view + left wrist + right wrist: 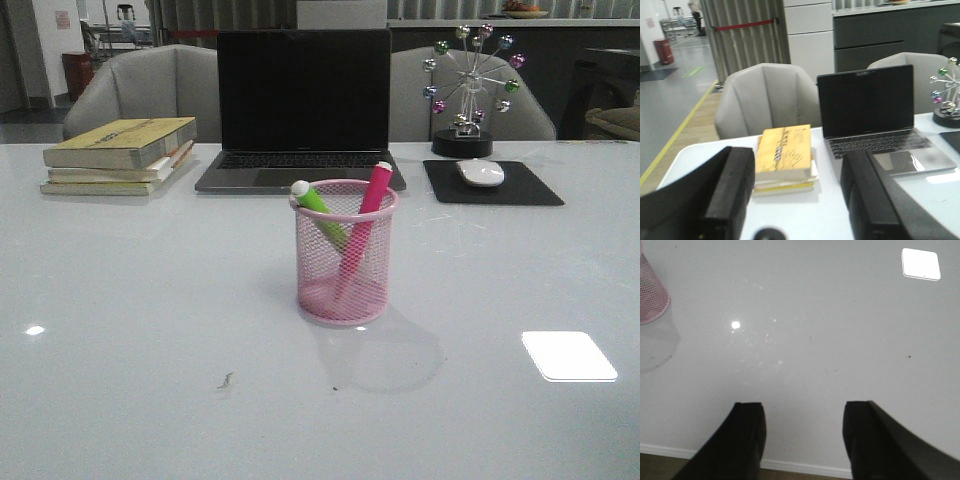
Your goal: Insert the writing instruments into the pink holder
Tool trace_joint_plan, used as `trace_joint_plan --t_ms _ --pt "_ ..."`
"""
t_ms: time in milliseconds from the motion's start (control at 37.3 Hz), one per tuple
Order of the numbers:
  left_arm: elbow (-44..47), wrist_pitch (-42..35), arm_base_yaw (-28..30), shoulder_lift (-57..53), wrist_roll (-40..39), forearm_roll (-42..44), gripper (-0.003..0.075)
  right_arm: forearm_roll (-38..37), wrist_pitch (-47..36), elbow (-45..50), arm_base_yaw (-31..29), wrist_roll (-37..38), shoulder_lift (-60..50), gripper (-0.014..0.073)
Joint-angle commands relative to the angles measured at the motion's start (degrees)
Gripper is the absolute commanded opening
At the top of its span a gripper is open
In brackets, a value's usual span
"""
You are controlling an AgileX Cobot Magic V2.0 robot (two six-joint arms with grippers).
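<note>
Cylindrical pink wire-mesh holder [347, 252] upright mid-surface, before the black laptop [303, 108]. Green highlighter [319, 212] and pink highlighter [362, 229] lean inside, crossed. Left gripper [797, 197] and right gripper [805, 437]: jaws apart, empty.

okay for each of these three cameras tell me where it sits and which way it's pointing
Front: faces forward over the table at the pink holder with both markers inside; no arm shows.
Left wrist: above the open left gripper, facing the books and laptop, both shared with front.
Right wrist: above the open right gripper, looking down at bare table; shares the holder's edge.
</note>
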Motion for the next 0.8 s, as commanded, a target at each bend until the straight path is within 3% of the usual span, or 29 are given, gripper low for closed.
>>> trace_joint_plan --t_ms 0,241,429,509,724,777 --pt "2.43 -1.23 2.23 -6.4 0.01 -0.23 0.0437 -0.27 -4.3 -1.51 -0.34 -0.07 0.07 0.0465" --pt "10.34 5.5 5.85 -17.63 0.01 -0.23 0.0437 -0.27 -4.23 -1.51 0.27 -0.07 0.07 0.0465" --pt "10.89 6.6 6.61 -19.25 0.01 -0.23 0.0437 -0.27 -4.23 -1.51 1.88 -0.07 0.07 0.0461" --pt "10.89 6.75 6.61 -19.25 0.01 -0.23 0.0437 -0.27 -4.23 -1.51 1.88 -0.07 0.07 0.0386" --pt "10.89 6.7 6.61 -19.25 0.01 -0.23 0.0437 -0.27 -4.23 -1.51 1.88 -0.07 0.07 0.0061" --pt "10.89 6.7 6.61 -19.25 0.01 -0.23 0.0437 -0.22 -4.23 -1.51 1.88 -0.07 0.07 0.0057"
